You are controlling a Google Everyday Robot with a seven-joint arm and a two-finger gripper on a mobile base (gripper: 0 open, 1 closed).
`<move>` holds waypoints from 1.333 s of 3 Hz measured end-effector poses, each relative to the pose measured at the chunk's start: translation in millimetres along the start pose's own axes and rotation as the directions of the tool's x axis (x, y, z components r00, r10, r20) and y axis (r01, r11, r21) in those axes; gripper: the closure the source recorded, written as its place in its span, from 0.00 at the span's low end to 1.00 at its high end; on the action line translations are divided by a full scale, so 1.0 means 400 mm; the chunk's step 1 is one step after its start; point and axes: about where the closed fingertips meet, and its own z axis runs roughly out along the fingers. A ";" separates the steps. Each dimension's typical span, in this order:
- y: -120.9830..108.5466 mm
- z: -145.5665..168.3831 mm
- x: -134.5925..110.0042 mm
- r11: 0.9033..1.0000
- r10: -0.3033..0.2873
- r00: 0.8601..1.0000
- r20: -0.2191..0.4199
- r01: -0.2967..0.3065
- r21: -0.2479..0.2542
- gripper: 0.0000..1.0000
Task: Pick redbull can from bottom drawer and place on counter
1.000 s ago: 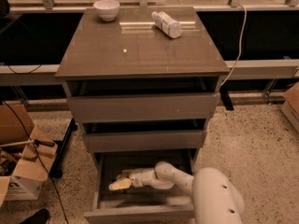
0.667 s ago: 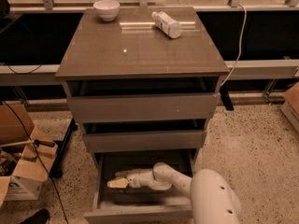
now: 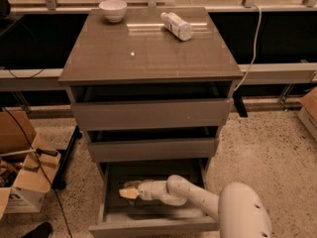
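Barely shifted since a second ago: your gripper (image 3: 127,193) sits inside the bottom drawer (image 3: 153,226), left of centre. Cannot tell its grip state. Redbull can not distinguishable at its tip. Two ajar drawers (image 3: 151,149) overhang the bottom drawer's back. Above them, the counter (image 3: 148,58) carries a bowl (image 3: 113,10) and a bottle (image 3: 177,25).

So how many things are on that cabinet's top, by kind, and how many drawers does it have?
White bowl: 1
Plastic bottle, on its side: 1
Drawers: 3 (top drawer, middle drawer, bottom drawer)
Total: 5
The gripper is inside the bottom drawer.
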 end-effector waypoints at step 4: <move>0.510 -0.575 -0.327 0.998 -0.068 0.998 -0.004 0.068 -0.003 1.00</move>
